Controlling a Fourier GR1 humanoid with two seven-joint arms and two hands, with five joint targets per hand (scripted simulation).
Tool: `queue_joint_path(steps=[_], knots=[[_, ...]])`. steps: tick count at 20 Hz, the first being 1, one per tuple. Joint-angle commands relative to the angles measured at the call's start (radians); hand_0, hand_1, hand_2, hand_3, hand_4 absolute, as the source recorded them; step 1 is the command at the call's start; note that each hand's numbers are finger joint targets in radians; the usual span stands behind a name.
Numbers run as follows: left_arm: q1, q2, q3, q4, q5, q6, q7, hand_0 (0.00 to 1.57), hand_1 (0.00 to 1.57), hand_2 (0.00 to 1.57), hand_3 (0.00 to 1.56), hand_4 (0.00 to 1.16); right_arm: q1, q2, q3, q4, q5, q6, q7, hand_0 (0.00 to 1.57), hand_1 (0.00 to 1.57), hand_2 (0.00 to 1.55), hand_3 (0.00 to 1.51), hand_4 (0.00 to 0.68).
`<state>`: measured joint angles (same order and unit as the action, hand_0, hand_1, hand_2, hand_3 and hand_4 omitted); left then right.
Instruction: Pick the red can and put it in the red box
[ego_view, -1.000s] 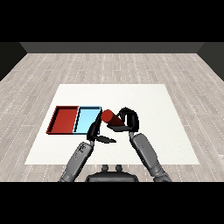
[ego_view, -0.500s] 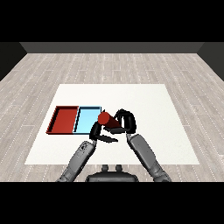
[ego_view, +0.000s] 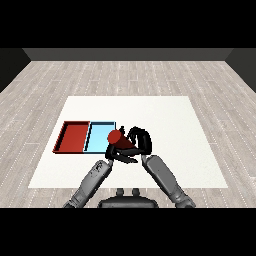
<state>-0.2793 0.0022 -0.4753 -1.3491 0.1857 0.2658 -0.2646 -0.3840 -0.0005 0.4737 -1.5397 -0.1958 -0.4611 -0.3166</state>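
Right hand (ego_view: 139, 142) curls round the red can (ego_view: 119, 139) — likely light, rigid, slick, best held mid-body; left hand (ego_view: 112, 153) unclear, I cannot tell.

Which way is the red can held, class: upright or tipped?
Tipped. The red can lies slanted in the right robot hand, its round end facing up and left toward the light blue tray.

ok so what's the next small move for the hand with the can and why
Probably carry the red can further left. The right hand is curled round it, tilted, at the light blue tray's right edge, while the red tray lies beyond the blue one, so the can must cross the blue tray before release. The left hand sits just below the can.
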Motion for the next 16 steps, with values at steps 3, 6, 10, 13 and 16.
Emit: queue_joint_path(steps=[3,6,10,13,16], knots=[[-0.068,-0.002,-0.035,0.067,0.082,0.043,-0.014,0.00,0.00,0.00,0.00,0.00,-0.016,0.000,-0.019,0.078,-0.064,0.037,-0.075,1.51,1.51,1.45,1.42,0.657],[-0.029,-0.002,-0.050,0.034,0.077,0.033,-0.023,0.00,0.00,0.00,0.00,0.00,0.000,0.000,0.088,-0.025,-0.038,-0.070,-0.029,1.51,1.51,1.46,1.42,0.656],[-0.059,-0.002,-0.026,0.044,0.092,0.005,-0.010,0.00,0.00,0.00,0.00,0.00,0.056,0.000,0.074,0.048,-0.052,-0.014,-0.127,1.52,1.52,1.45,1.40,0.648],[-0.081,-0.002,-0.042,0.072,0.141,0.027,-0.027,0.00,0.00,0.00,0.00,0.00,-0.006,0.000,0.132,0.040,-0.061,-0.102,-0.070,1.51,1.51,1.46,1.41,0.639],[-0.096,-0.002,-0.064,0.162,0.129,0.197,-0.113,0.00,0.00,0.00,0.00,0.82,-0.079,0.000,0.095,0.033,-0.065,-0.119,-0.013,1.53,1.53,1.47,1.41,0.649]])
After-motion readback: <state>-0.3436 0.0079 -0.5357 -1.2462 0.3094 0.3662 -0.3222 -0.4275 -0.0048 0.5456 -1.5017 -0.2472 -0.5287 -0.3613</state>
